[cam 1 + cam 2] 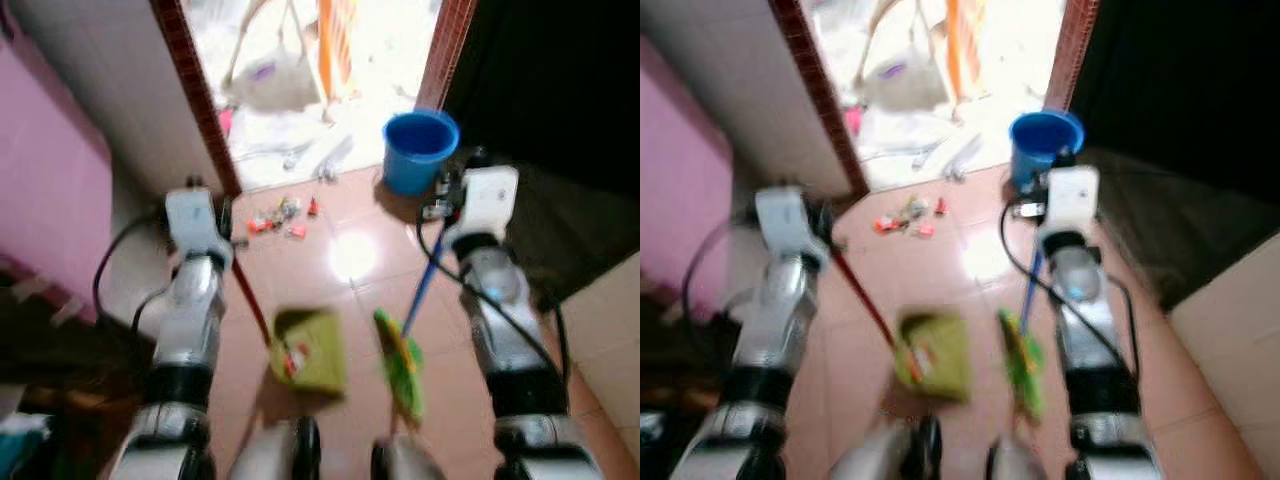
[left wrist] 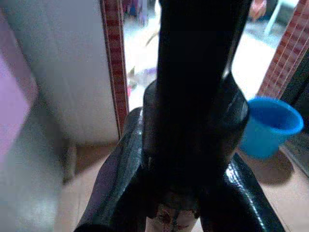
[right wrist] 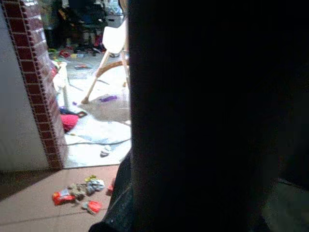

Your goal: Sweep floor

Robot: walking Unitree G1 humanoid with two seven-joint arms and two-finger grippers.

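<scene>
Nearest me, the green dustpan (image 1: 310, 352) sits low on the tiled floor (image 1: 350, 300) beside the green broom head (image 1: 400, 365). My left gripper (image 1: 228, 240) has its jaws clamped round the dustpan's red handle (image 1: 250, 295); my right gripper (image 1: 440, 205) carries the blue broom handle (image 1: 422, 285), jaw gap unclear. Farther on, litter (image 1: 280, 218) lies scattered near the doorway, with a blue bucket (image 1: 418, 150) beside it.

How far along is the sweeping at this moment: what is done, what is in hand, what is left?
Done: both tools are taken up, and the green dustpan on its red handle already holds a scrap or two. In hand: the dustpan sits on the left arm's side and the green broom on its blue handle on the right arm's side. Left: the litter pile lies unswept by the doorway, left of the blue bucket.
</scene>
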